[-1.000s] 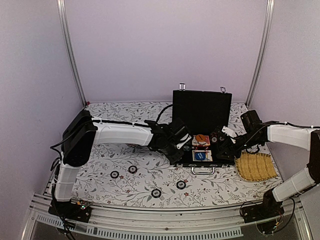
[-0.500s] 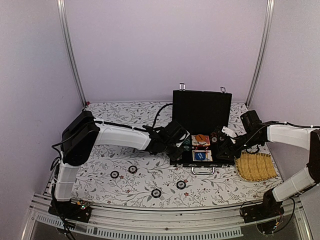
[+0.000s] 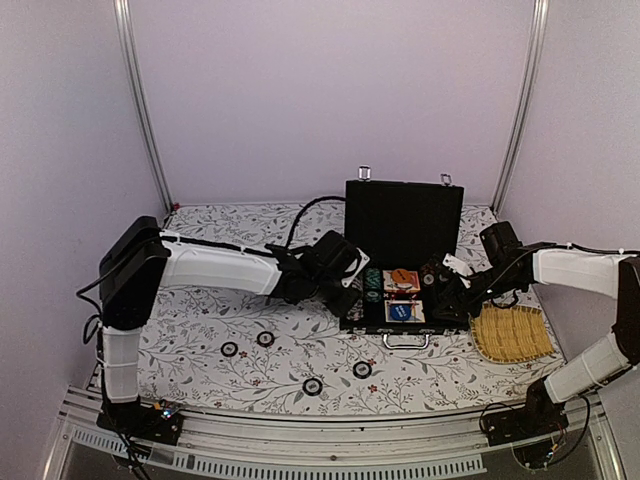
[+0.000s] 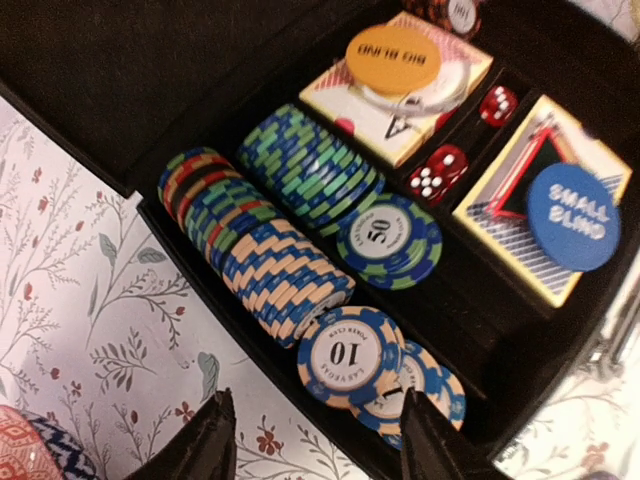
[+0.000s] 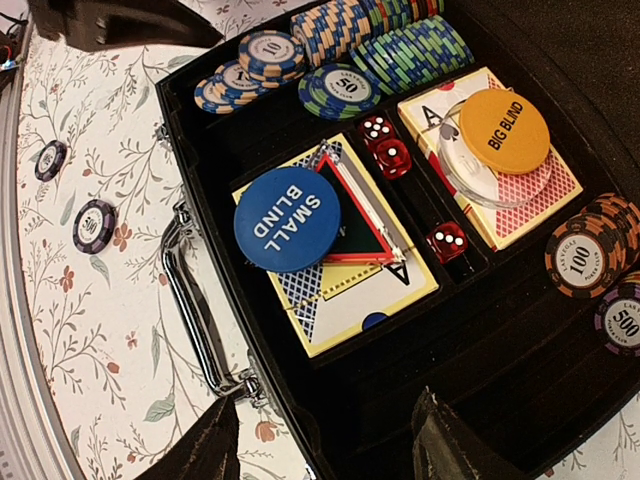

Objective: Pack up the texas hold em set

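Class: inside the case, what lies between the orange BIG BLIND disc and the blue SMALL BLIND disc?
Red dice in a narrow slot; the right wrist view shows it.

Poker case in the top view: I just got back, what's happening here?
The black case lies open on the tablecloth, lid upright. The left gripper hovers at its left end, fingers apart and empty, by the blue 10 chips lying flat beside the stacked rows. The right gripper hovers open and empty over the handle side, near the SMALL BLIND disc. Four black chips lie out on the cloth, not yet packed.
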Robot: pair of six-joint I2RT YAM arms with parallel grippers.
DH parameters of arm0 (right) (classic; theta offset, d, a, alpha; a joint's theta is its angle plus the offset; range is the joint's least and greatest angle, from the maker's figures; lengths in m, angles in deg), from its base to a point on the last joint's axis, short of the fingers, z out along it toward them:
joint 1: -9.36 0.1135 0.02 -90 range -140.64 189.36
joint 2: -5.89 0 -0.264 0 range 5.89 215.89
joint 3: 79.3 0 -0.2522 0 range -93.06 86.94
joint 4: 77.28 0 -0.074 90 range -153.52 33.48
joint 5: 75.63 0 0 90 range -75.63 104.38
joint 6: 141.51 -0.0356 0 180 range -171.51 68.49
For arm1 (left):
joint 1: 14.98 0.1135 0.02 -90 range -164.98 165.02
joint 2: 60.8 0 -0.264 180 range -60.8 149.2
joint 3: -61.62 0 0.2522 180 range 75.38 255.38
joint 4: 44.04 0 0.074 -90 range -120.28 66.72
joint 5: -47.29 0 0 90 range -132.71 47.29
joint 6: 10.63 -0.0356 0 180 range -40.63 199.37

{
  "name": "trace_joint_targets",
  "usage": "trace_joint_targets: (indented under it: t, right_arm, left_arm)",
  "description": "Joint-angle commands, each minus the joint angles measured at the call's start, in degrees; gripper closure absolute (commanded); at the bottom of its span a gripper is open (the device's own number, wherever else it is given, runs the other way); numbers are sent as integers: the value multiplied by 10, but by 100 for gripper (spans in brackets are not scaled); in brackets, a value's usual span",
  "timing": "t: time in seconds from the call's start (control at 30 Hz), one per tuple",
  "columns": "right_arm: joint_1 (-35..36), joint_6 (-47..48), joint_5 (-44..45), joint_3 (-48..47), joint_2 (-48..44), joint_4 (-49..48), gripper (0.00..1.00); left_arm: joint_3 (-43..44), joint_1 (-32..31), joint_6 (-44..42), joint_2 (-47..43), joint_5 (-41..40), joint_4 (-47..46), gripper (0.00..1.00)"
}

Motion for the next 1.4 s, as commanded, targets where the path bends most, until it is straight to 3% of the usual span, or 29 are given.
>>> trace_joint_targets:
  t: [0.0, 0.33, 0.47, 0.67, 0.8, 1.0, 1.37]
  right_arm:
    - [-3, 6, -1, -13, 6, 5, 40]
    - [0, -2, -13, -31, 0, 8, 41]
    - [22, -26, -2, -108, 10, 28, 43]
    - [99, -29, 74, -229, 115, 50, 44]
    - [174, -21, 147, -292, 190, 49, 40]
    - [228, -22, 199, -371, 274, 57, 33]
    - [282, -1, 203, -403, 346, 70, 16]
  left_arm:
    - [-11, 12, 3, -91, 62, -3, 40]
    - [-25, 33, 26, -106, 123, 44, 39]
    - [-56, 47, 55, -131, 152, 60, 38]
    - [-140, 64, 104, -175, 204, 31, 37]
    - [-202, 75, 176, -206, 242, -16, 36]
    - [-288, 76, 252, -259, 240, -60, 38]
    - [-370, 78, 282, -341, 195, -71, 38]
